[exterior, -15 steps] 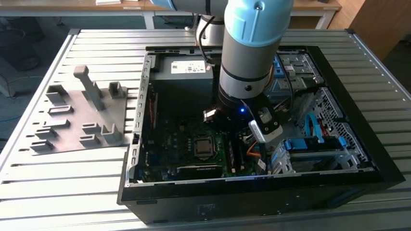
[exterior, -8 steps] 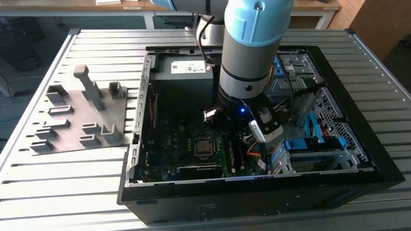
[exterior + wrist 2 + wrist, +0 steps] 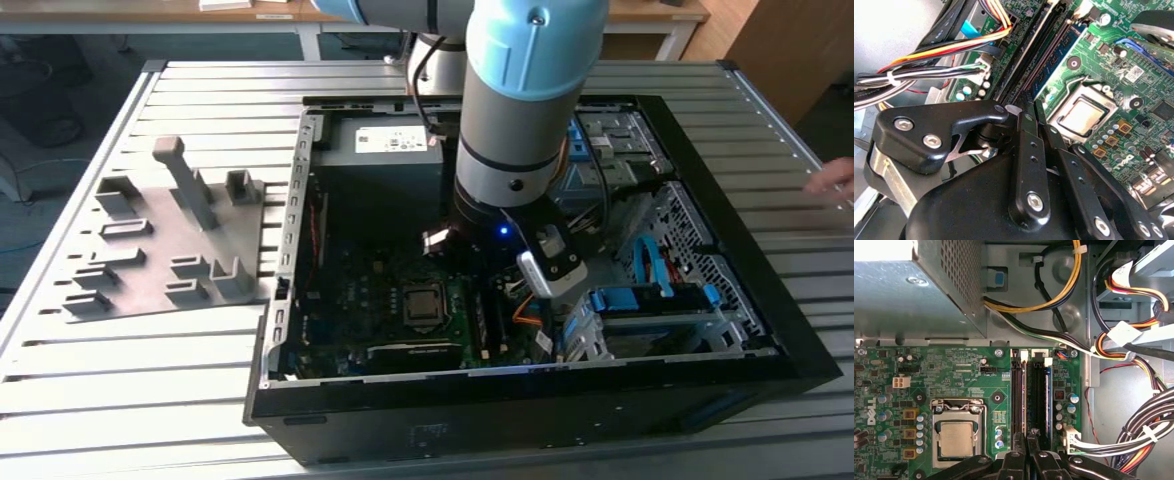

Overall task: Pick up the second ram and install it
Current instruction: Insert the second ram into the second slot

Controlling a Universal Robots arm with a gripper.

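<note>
The computer case (image 3: 534, 400) is lying on its side on the slatted table (image 3: 80, 400) with its open face up, so the arm (image 3: 527, 120) is reaching straight down to the green board (image 3: 954, 370). The grey tray (image 3: 147, 260) is sitting just outside the case on the exterior view's left, and its slots are looking bare. In both wrist views the gripper (image 3: 1034, 106) (image 3: 1032, 436) is hanging low over the long black memory slots (image 3: 1019, 400), beside the metal-capped processor (image 3: 956, 438), with its fingers running in line with the slots, probably so that a thin stick can go in edge-down. The second ram (image 3: 1056, 60) (image 3: 1048, 400) is standing in a slot on the processor's side, showing as a narrow blue-green strip whose near end is reaching right up to the fingertips (image 3: 1026, 112). The fingers are clenching almost together, leaving only a sliver of a gap. Whether they are pinching the stick's edge, pressing on top of it, or just clear of it, I cannot tell. Judging by how level the strip is sitting, it is looking at least partly seated.
</note>
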